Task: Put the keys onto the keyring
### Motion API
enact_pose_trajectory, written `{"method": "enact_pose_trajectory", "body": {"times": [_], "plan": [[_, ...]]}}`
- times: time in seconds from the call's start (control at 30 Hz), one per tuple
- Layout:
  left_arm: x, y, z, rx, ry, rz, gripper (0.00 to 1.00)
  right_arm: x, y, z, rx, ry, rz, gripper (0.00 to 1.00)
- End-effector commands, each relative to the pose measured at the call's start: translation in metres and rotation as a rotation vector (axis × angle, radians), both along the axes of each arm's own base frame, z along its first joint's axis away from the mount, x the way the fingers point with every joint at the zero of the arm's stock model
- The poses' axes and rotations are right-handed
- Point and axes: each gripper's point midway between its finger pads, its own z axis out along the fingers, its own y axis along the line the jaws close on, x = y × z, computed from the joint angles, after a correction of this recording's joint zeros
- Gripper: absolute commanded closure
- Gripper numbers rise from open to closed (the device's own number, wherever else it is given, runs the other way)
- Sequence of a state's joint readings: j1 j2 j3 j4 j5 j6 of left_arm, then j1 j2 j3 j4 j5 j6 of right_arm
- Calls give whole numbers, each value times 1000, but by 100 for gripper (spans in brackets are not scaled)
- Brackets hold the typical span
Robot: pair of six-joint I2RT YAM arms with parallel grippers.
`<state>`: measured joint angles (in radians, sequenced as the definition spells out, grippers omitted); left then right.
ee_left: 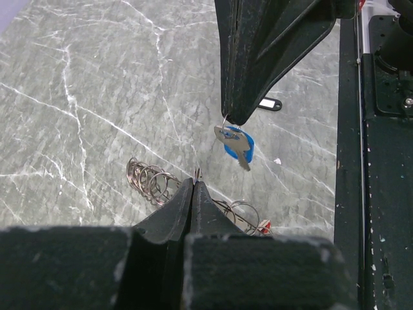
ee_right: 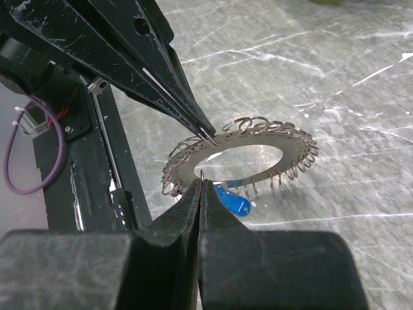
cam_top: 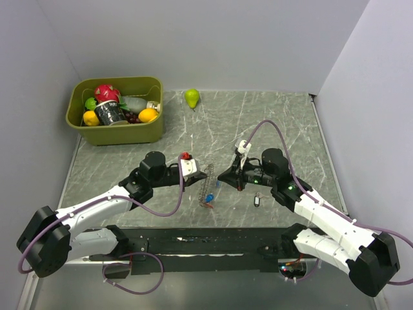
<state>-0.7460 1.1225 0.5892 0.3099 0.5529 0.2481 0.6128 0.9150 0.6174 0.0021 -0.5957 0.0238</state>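
The keyring is a flat grey metal ring with small wire loops all round its rim. My left gripper is shut on its rim and holds it on edge between the arms in the top view. My right gripper is shut on the small wire loop of the blue-tagged key, which hangs from its tips close to the ring. The blue tag shows below the ring. A red tag sits by the ring's loops. A dark-tagged key lies on the table near the right arm.
A green bin of toy fruit stands at the back left. A green pear lies at the back middle. A black strip runs along the near edge between the arm bases. Grey walls close in the left, back and right.
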Motion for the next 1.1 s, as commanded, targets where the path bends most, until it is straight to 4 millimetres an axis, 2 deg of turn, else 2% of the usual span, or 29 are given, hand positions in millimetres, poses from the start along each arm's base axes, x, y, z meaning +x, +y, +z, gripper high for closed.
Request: {"method": "enact_pose_trajectory", "body": {"times": [0.0, 0.47, 0.77, 1.07], "plan": [[-1, -10, 47, -113, -109, -42, 99, 5, 7, 33, 58, -97, 23, 100], [-3, -12, 43, -100, -92, -59, 99, 2, 18, 32, 64, -73, 80, 100], [-6, -12, 42, -97, -87, -68, 99, 6, 27, 37, 67, -82, 96, 100], [-9, -10, 42, -92, -91, -72, 99, 8, 32, 33, 62, -73, 107, 100]]}}
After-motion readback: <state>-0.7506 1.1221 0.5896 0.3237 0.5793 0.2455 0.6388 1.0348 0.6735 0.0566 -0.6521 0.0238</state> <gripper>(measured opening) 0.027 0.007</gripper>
